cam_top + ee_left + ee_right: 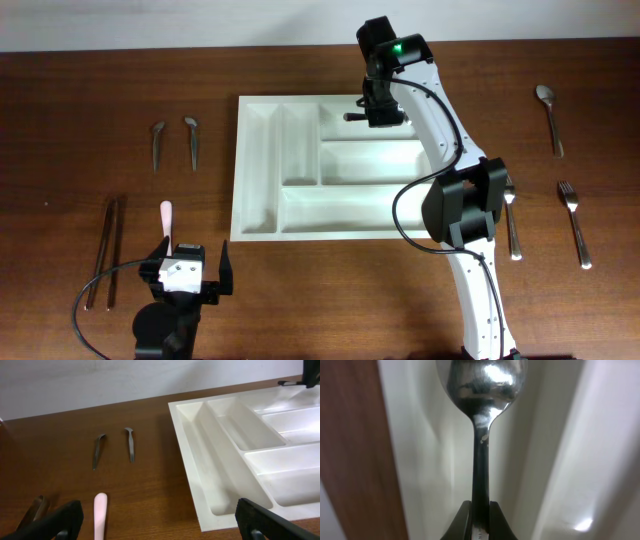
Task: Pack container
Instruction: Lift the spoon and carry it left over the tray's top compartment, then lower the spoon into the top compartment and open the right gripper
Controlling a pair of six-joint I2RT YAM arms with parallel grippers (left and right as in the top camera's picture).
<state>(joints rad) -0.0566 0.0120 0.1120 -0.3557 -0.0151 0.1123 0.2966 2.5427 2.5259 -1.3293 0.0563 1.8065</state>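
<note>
With the right gripper (480,512) clamped on the spoon (480,435) above what appears to be the far crosswise compartment of the container (238,180), mid-table (80,100), lower until the spoon lies flat, then release; the left gripper (188,258) stands wide open.

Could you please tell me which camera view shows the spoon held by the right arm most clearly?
The right wrist view: the spoon fills the frame, its handle pinched between the fingers. Overhead shows only a dark end poking out; the left wrist catches a distant sliver.
</note>
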